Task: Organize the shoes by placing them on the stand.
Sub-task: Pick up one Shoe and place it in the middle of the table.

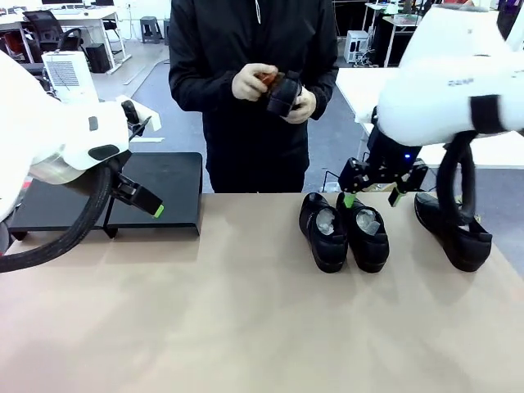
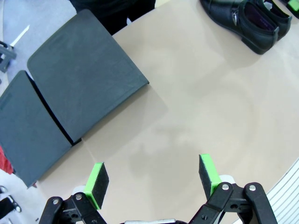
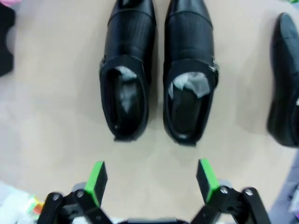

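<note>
Two glossy black shoes (image 1: pixel 344 231) stand side by side on the table right of centre, toes away from me. A third shoe (image 1: pixel 452 233) lies farther right. My right gripper (image 1: pixel 372 196) hovers open just behind the pair's heels; in the right wrist view the pair (image 3: pixel 156 79) lies beyond its open fingers (image 3: pixel 152 182). The person at the far side holds another black shoe (image 1: pixel 286 92) in both hands. The black stand (image 1: pixel 160 187) sits at the far left. My left gripper (image 2: pixel 154 179) is open and empty over bare table beside the stand (image 2: pixel 84 74).
The person also grips a small reddish-brown brush (image 1: pixel 266 79) against the held shoe. The tabletop (image 1: pixel 246 327) is wide and bare in front and between the stand and the shoes. My left arm's black cable (image 1: pixel 74 233) loops over the stand's near side.
</note>
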Tool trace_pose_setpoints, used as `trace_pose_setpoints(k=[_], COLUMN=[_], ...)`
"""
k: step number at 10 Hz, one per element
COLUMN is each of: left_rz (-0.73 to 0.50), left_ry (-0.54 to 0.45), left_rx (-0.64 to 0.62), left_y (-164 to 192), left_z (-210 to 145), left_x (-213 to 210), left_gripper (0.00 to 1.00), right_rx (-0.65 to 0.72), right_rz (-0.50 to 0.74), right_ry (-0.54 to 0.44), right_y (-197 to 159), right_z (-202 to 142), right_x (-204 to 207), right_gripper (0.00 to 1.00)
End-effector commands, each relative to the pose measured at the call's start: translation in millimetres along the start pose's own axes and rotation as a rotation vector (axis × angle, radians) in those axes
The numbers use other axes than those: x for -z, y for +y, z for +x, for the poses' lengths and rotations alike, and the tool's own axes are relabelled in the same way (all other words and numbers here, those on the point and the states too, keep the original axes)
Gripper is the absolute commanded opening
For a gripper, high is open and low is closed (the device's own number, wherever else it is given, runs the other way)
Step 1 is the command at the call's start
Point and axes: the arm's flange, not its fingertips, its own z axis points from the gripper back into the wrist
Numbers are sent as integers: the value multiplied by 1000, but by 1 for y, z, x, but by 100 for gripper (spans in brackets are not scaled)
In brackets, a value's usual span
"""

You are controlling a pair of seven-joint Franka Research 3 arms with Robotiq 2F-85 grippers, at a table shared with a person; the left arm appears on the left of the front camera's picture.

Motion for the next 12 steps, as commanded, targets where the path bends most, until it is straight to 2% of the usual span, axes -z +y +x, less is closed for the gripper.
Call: trace_pose_setpoints(k=[1, 2, 4, 7, 12], left_rz=[-11, -11, -11, -11, -11], left_ry=[-13, -13, -13, -13, -13], left_rx=[-9, -9, -9, -9, -9], left_y=[2, 2, 2, 2, 2], left_z=[-1, -1, -1, -1, -1], left_x=[1, 1, 1, 1, 1], left_gripper=[100, 100, 100, 100, 100], right_rx=[15, -11, -13, 20, 18], right_rz=[-3, 6, -35, 0, 29], right_ry=[8, 2, -29, -57, -8], right_y=[11, 13, 20, 17, 14], right_z=[31, 37, 36, 42, 58], right_x=[9, 16, 18, 37, 76], right_gripper=[100, 96, 58, 58, 58])
